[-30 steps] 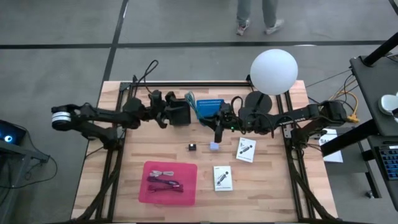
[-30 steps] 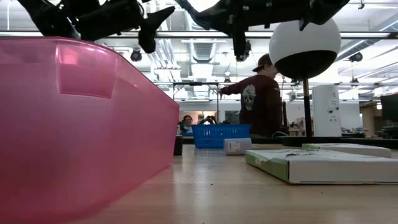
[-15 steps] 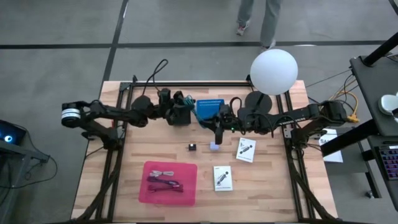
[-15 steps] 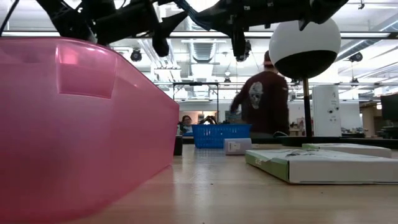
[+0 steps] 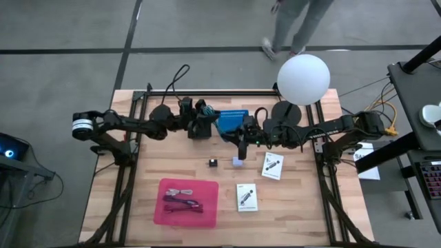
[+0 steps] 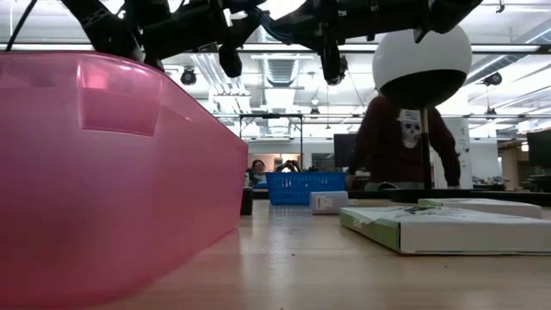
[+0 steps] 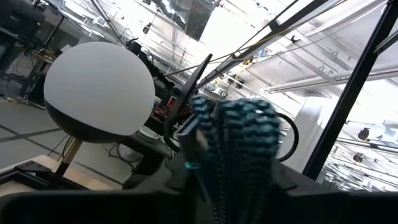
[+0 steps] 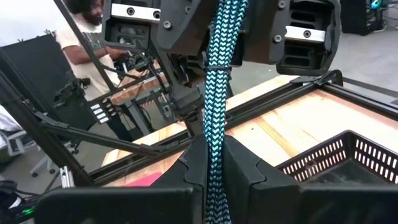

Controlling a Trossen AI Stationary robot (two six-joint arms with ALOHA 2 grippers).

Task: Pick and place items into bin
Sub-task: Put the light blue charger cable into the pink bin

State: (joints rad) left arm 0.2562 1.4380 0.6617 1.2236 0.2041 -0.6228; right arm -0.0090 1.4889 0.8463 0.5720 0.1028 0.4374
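Well, my right hand point(image 8: 211, 152) is clenched on the blue and black rope point(image 8: 216, 87), up in the air near the blue basket point(image 5: 232, 118). The rope runs up into my left hand point(image 5: 198, 117), but I cannot tell if that hand is gripping it. If one hand lets go too soon, the rope could fall in the basket or on the table point(image 5: 138, 179). The pink bin point(image 5: 167, 183) is well apart from here.

table: light wooden top point(image 5: 138, 179), mid-frame
pink bin point(image 5: 189, 202): lower left
blue basket point(image 5: 231, 121): upper centre
black cube point(image 5: 213, 162): centre
lavender cube point(image 5: 238, 162): just right of it
white cards point(image 5: 273, 166) point(image 5: 247, 197): right of centre
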